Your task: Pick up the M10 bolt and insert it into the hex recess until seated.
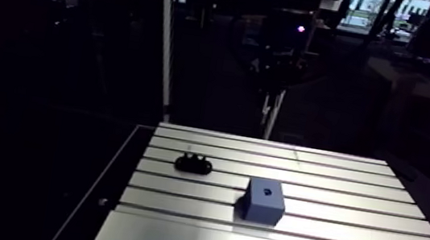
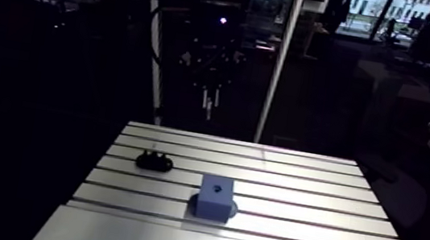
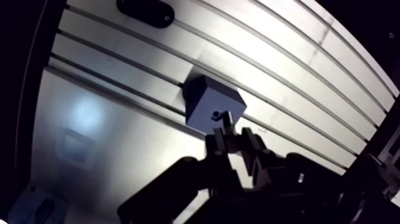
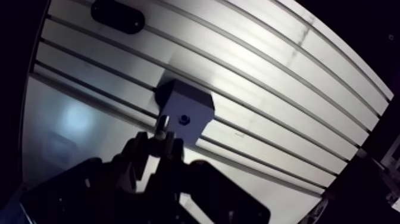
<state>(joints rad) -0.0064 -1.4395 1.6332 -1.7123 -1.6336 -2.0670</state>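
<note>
**A:** Hand (image 3: 233, 136) first. State?

**B:** Clenched on the bolt (image 3: 227, 121). The two fingers (image 3: 250, 144) stand close together with the slim shank pinched between them. Its end pokes out ahead of the fingertips.

**A:** So the bolt is off the surface?

**B:** Yes. In the arm view the hand hangs high, clear of the surface (image 1: 337, 193), touching nothing there.

**A:** What lies nearest?

**B:** A blue-grey block (image 3: 205, 95), square-sided, standing on the surface. In the wrist view it sits just ahead of the fingers. The bolt's end shows against the block's top face, just beside the recess (image 3: 213, 113).

**A:** And the recess itself?

**B:** A small dark hole near the middle of the top face. Its outline is too small to read as hex.

**A:** Further out?

**B:** A black holder (image 1: 193, 163), low and oval, with small nubs on top that I cannot make out. It lies well apart from the block, nearer the far edge. Long slots run across the surface between and around both.
</note>
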